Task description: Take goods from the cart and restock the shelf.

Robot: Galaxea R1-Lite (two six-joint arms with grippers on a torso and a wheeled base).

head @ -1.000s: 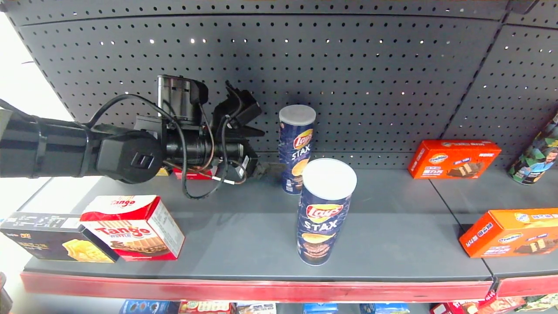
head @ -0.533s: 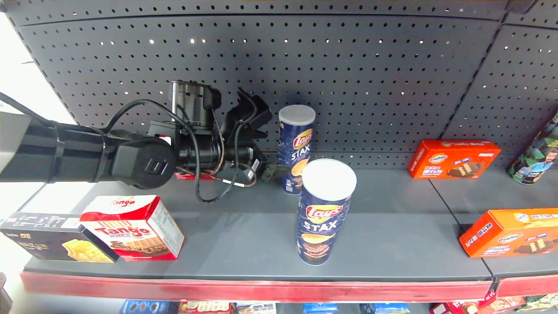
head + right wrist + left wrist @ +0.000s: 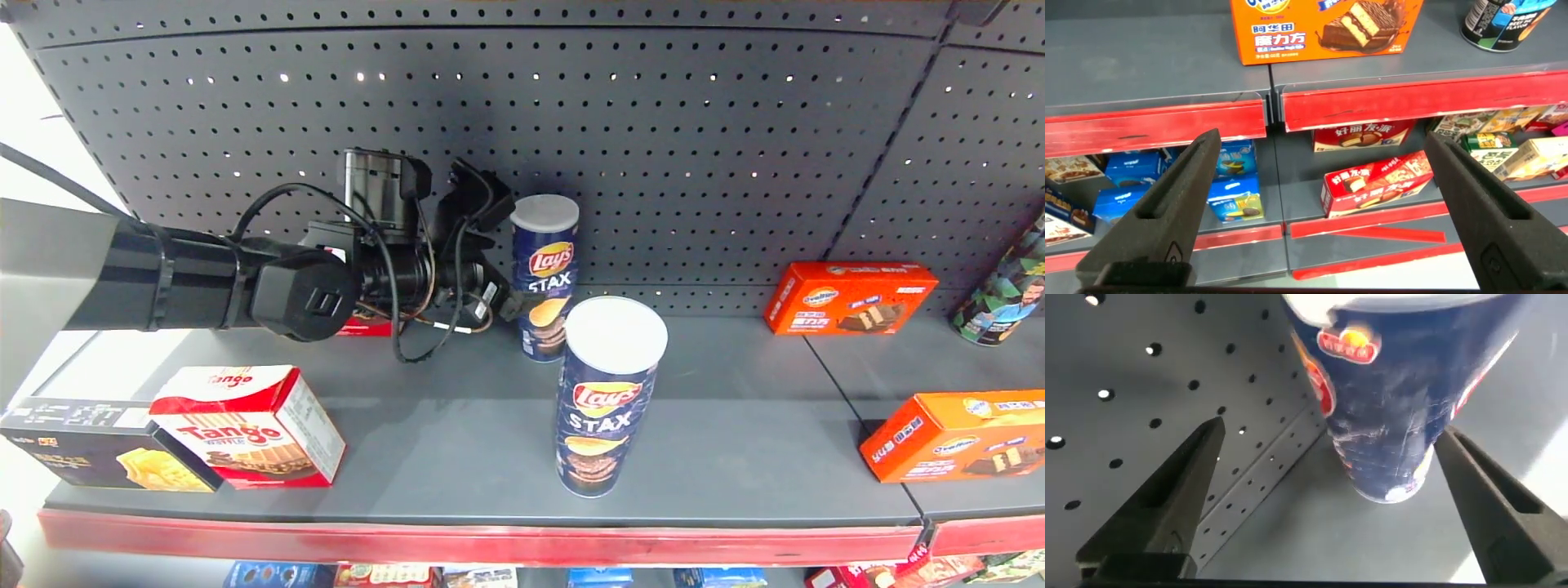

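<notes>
The left claw (image 3: 1331,434) is spread wide, its two dark fingers on either side of a dark-blue cylindrical crisp can with a white lid (image 3: 544,278), with a gap showing only on the left side. That can stands at the back of the grey metal shelf (image 3: 408,441), near the perforated back panel (image 3: 653,122). A second matching can (image 3: 608,392) stands just in front of it. The right claw (image 3: 1323,140) hangs released and empty before the lower red-edged shelves (image 3: 1151,122).
</notes>
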